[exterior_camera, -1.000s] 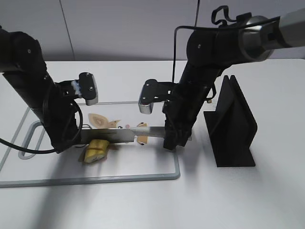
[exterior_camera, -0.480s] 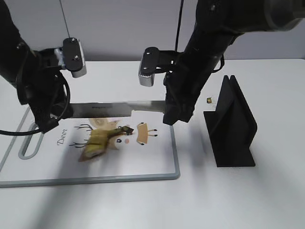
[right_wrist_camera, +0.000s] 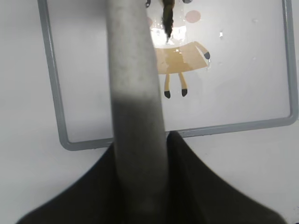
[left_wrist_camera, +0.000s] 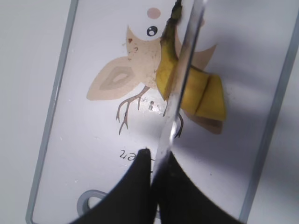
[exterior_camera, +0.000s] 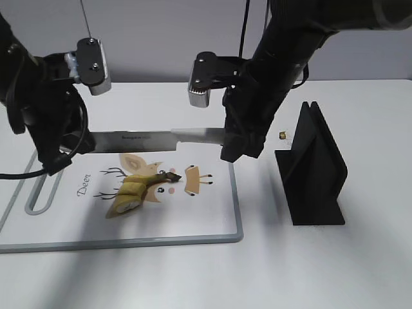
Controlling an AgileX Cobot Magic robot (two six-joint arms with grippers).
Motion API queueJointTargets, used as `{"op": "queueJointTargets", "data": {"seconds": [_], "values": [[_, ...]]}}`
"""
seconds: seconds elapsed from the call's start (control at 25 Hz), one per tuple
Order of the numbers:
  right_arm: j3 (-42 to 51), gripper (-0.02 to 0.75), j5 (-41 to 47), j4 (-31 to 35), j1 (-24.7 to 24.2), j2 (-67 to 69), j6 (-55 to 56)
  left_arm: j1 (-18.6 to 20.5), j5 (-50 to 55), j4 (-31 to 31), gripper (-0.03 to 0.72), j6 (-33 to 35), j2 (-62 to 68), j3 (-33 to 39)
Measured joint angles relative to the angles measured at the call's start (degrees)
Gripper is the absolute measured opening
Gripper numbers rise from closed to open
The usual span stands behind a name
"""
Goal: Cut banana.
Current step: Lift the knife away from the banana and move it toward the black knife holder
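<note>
Lying on the cutting board (exterior_camera: 193,222), toward its 9 o'clock half, the banana (exterior_camera: 132,192) rests over the printed deer drawing with its dark stem pointing to 3 o'clock. A cut line crosses its yellow body in the left wrist view, where the two pieces still sit together. The knife (exterior_camera: 161,140) is held level in the air above the fruit, apart from it, blade running from 9 to 3 o'clock across the board.

The left gripper (exterior_camera: 64,151) is pinched on the blade's tip end; in the left wrist view its dark fingers (left_wrist_camera: 135,186) press together around the thin steel, and the banana lies beyond them at about 1 o'clock, partly crossed by the blade. The right gripper (exterior_camera: 241,145) is clamped on the knife's pale handle; in the right wrist view its dark fingers (right_wrist_camera: 191,182) close on both sides of the handle, with the banana's stem showing at 12 o'clock past the handle.

At 3 o'clock of the board, on the white table (exterior_camera: 322,270), a black knife stand (exterior_camera: 315,170) sits upright, well apart from the fruit.
</note>
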Motion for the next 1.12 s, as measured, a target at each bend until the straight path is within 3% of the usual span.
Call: {"op": "queueJointTargets", "data": {"seconds": [0.16,0.48,0.72,0.92,1.12], "values": [[0.00,0.190,0.83,-0.02,0.06,-0.51,0.12,0.00,0.50,-0.43,0.064,-0.60,-1.20,0.00],[-0.06,0.161,1.83,1.12,0.12,-0.55,2.75,-0.19,-0.14,-3.81,0.346,-2.03,-4.80,0.00],[-0.06,0.162,2.19,1.05,0.12,-2.65,3.05,-0.19,-0.65,-3.64,0.436,-3.43,-7.59,0.00],[-0.10,0.162,3.12,1.05,0.12,-6.31,3.13,0.79,-2.60,0.10,0.565,-15.61,-10.79,-0.82],[-0.13,0.161,5.49,1.05,0.12,-8.70,4.98,5.33,0.38,7.14,0.597,-35.05,-12.15,-6.11]]}}
